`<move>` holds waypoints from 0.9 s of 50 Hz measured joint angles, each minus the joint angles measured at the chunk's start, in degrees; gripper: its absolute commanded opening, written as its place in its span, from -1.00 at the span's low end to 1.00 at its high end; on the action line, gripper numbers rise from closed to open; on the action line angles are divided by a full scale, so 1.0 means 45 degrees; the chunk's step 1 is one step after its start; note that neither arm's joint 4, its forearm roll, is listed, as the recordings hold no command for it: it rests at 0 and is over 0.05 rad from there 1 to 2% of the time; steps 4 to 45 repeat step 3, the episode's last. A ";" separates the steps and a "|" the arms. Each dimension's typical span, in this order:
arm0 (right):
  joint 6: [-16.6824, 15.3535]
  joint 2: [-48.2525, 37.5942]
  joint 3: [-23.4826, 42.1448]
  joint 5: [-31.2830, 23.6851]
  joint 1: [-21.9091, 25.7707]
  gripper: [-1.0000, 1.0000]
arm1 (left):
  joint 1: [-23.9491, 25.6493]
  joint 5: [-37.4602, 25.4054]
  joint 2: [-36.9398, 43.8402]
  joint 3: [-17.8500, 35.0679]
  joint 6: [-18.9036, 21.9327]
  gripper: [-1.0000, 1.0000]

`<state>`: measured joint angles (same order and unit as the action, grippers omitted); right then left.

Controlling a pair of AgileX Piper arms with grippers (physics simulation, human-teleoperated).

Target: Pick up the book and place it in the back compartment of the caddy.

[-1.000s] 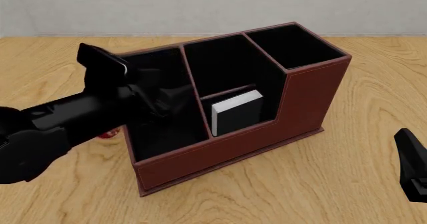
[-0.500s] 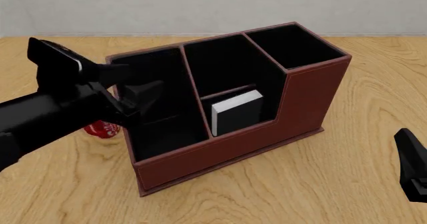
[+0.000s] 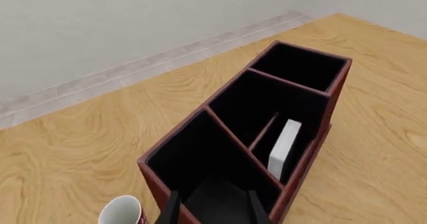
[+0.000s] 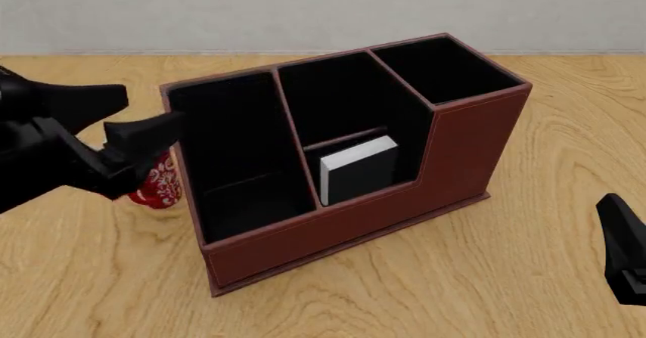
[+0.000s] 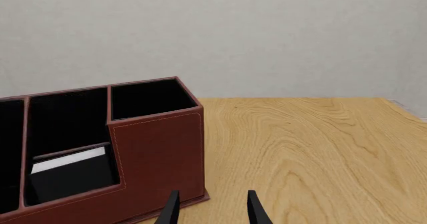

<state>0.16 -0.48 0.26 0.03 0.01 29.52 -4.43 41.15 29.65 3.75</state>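
Note:
The reddish-brown caddy [image 4: 333, 232] stands mid-table. The black book [image 4: 361, 173], white page edges up, stands upright in the front part of the caddy's middle cell, just in front of the thin brown crossbar [image 4: 346, 138]. Nothing holds the book. My left gripper [image 4: 153, 105] hovers open and empty just left of the caddy's long cell. In the left wrist view, the left gripper [image 3: 213, 211] looks down on the caddy [image 3: 200, 115] and the book [image 3: 283, 145]. My right gripper [image 4: 618, 228] sits low at the right, open and empty, with the right gripper [image 5: 210, 209] facing the caddy [image 5: 157, 149] and the book [image 5: 70, 173].
A red-and-white patterned mug [image 4: 156, 183] stands on the table against the caddy's left side, below my left gripper, and the mug [image 3: 121, 212] also shows in the left wrist view. A grey wall runs behind the wooden table [image 4: 525, 293].
My left arm has pulled back to the left, away from over the caddy's long cell, uncovering the mug. The book and the right arm have not moved.

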 measured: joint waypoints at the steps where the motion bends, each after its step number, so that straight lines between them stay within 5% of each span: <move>1: 0.0000 0.0000 0.0000 0.0000 0.0000 1.00 | -0.0020 -0.0161 -0.0159 0.0009 0.0019 1.00; 45: -0.0001 0.0000 0.0000 0.0000 0.0000 1.00 | -0.0063 -0.0490 -0.0479 0.0040 0.0048 1.00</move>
